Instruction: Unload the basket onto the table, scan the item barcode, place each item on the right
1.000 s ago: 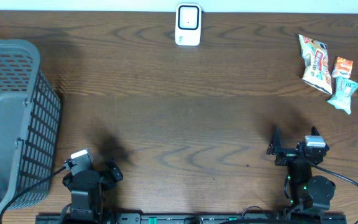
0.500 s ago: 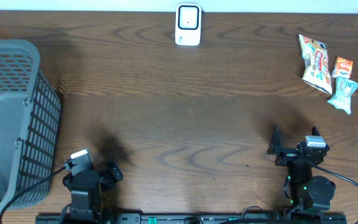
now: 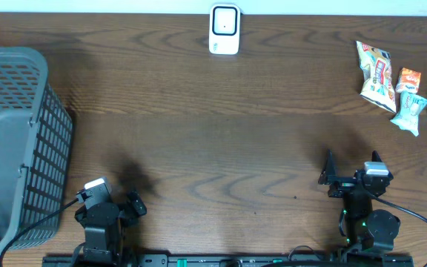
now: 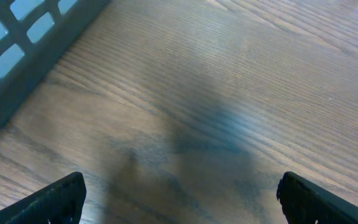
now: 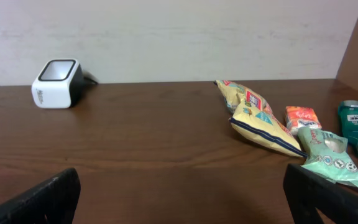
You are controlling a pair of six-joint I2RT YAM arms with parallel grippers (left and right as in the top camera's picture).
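Overhead: basket (image 3: 50, 148) left, scanner (image 3: 224, 30) rear, snacks (image 3: 377, 74) right; left gripper (image 4: 188, 200), right gripper (image 3: 352, 165) spread, empty.

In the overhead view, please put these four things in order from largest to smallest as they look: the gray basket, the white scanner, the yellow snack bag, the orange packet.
1. gray basket, by far the largest.
2. yellow snack bag and white scanner: close in size. The bag looks slightly longer, so I would not rank them firmly.
3. orange packet, the smallest.
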